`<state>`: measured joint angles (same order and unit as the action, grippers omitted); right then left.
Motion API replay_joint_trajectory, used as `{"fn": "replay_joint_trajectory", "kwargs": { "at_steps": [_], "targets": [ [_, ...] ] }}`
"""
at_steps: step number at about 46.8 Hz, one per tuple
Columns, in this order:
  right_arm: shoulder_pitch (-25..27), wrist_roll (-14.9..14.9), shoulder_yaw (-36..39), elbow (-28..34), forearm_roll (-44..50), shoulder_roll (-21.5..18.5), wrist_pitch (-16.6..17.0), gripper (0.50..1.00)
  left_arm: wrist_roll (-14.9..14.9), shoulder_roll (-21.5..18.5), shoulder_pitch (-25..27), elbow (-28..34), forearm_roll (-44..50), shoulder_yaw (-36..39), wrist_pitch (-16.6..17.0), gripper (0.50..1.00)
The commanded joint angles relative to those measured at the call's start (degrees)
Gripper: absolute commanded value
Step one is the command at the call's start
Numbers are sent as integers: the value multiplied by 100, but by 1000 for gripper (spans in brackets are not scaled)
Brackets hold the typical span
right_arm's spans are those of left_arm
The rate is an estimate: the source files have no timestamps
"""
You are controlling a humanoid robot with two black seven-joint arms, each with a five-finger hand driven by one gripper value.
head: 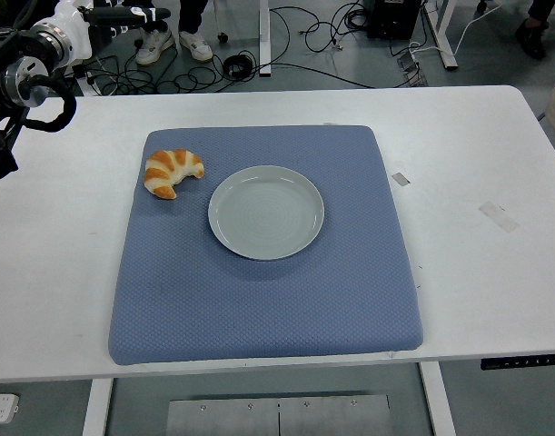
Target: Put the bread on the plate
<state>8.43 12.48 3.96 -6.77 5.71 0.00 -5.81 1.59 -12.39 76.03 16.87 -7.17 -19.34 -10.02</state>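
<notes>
Bread [173,172] sits just left of the empty plate [266,212] (easy reach); can't tell the left robot hand's state, only part of it shows.

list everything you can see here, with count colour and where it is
croissant: one, golden brown with pale stripes, on the mat's far left corner, just left of the plate, not touching it
plate: one, pale grey-green, empty, on the mat a little beyond its middle
mat: one, blue, textured, covering the middle of the table
table: one, white
tape pieces: two, pale, on the bare table right of the mat
cables: several, black, on the floor beyond the table
shoes: a pair, white, a person's, on the floor at the top left
left arm: one, black and silver, at the top left edge; its hand is partly in view
</notes>
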Motion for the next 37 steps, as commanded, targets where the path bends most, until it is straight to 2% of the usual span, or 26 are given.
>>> {"fn": "replay_joint_trajectory", "kwargs": {
  "at_steps": [1, 6, 37],
  "targets": [
    [1, 0, 0, 0, 0, 0, 0, 1000, -79, 0, -1, -9, -4, 0, 0, 965],
    [1, 0, 0, 0, 0, 0, 0, 1000, -282, 0, -9, -8, -22, 0, 0, 965],
    [1, 0, 0, 0, 0, 0, 0, 1000, -282, 0, -62, 9, -31, 18, 0, 966]
  ]
}}
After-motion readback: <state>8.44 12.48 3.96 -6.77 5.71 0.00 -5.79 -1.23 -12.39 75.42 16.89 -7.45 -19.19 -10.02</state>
